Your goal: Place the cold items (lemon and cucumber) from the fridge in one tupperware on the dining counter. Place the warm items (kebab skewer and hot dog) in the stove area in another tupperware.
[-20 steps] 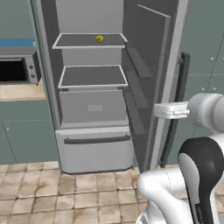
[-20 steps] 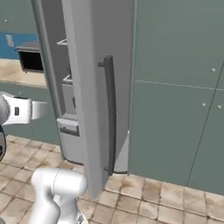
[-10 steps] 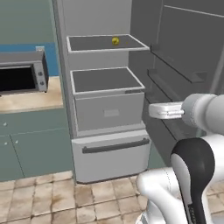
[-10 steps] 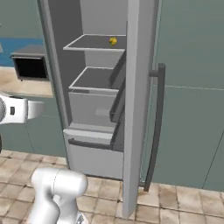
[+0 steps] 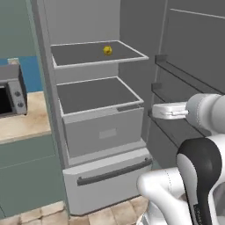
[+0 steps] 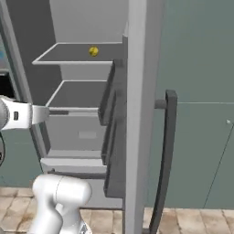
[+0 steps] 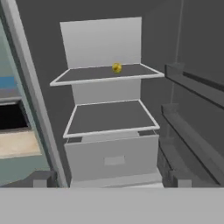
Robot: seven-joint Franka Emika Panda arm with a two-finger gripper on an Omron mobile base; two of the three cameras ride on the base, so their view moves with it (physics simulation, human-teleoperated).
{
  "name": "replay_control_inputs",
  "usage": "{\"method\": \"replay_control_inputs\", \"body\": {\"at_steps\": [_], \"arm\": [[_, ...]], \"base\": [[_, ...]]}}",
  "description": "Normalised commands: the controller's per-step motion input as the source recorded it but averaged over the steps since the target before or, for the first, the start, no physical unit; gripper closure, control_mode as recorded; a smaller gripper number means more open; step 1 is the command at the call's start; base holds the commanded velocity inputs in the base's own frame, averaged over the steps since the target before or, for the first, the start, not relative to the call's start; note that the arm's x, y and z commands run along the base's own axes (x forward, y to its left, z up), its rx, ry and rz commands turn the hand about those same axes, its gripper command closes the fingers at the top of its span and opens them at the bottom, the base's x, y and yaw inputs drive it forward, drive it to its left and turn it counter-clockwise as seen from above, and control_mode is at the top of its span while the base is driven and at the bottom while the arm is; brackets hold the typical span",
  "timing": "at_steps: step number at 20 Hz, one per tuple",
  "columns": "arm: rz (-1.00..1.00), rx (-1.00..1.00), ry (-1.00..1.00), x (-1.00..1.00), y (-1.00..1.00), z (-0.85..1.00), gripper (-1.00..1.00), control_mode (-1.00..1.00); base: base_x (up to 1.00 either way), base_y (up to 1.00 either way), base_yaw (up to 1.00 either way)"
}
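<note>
A small yellow lemon [image 5: 107, 50] [image 6: 93, 51] [image 7: 117, 68] lies at the back right of the open fridge's upper shelf [image 5: 83, 55]. My gripper [image 5: 154, 110] [image 6: 42, 114] [image 7: 109, 181] hangs in front of the fridge at about the height of the lower shelf [image 5: 94, 94]. It points into the fridge and is well short of the lemon. Its fingertips [image 7: 41, 179] stand wide apart with nothing between them, so it is open. The cucumber, kebab skewer, hot dog and tupperware are out of view.
The fridge door [image 6: 141, 114] stands open on the right, its dark handle [image 6: 167, 151] facing out and its door racks [image 5: 176, 127] close beside my hand. A closed drawer [image 5: 103, 129] sits under the shelves. A microwave [image 5: 11, 94] stands on the counter to the left.
The whole picture has shifted as the base drove: the fridge interior now sits nearer and more centred. The gripper has stayed open and empty.
</note>
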Motion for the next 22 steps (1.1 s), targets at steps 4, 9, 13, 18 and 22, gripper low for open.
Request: {"method": "replay_control_inputs", "body": {"at_steps": [4, 9, 13, 18, 22], "arm": [[0.00, 0.00, 0.00, 0.00, 0.00, 0.00, -1.00, 1.00], [0.00, 0.00, 0.00, 0.00, 0.00, 0.00, -1.00, 1.00], [0.00, 0.00, 0.00, 0.00, 0.00, 0.00, -1.00, 1.00], [0.00, 0.00, 0.00, 0.00, 0.00, 0.00, -1.00, 1.00], [0.00, 0.00, 0.00, 0.00, 0.00, 0.00, -1.00, 1.00]], "base": [[0.33, 0.47, -0.63], [0.52, 0.37, -0.34], [0.65, 0.32, 0.04], [0.43, 0.23, 0.21], [0.18, 0.14, 0.33]]}}
